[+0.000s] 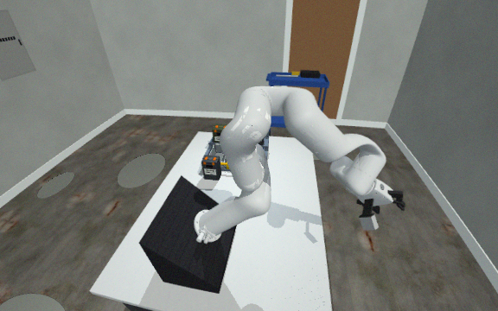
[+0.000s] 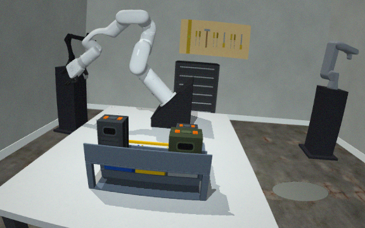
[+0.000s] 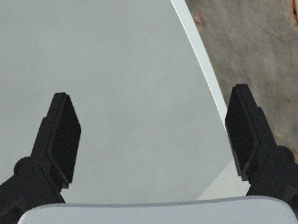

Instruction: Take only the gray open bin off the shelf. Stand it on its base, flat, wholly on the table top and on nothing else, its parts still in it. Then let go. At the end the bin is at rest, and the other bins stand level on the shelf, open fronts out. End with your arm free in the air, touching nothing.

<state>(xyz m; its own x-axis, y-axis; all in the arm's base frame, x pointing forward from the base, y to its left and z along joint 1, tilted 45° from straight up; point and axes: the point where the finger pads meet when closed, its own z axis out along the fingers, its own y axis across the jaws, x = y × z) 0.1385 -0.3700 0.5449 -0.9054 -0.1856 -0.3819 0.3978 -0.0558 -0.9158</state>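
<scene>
The grey shelf stands on the white table, seen from its back in the exterior view. Under its top board three bins show as coloured strips: blue, yellow and the gray bin at the right. Their open fronts and contents are hidden. In the top view the arm covers most of the shelf. My gripper hangs beyond the table's side edge, far from the shelf, open and empty. It also shows in the exterior view and in the wrist view, with nothing between the fingers.
A dark grey box and a green box, both with orange buttons, stand on the shelf top, with a yellow bar between them. The arm's black wedge base sits on the table. A blue cart stands by the door.
</scene>
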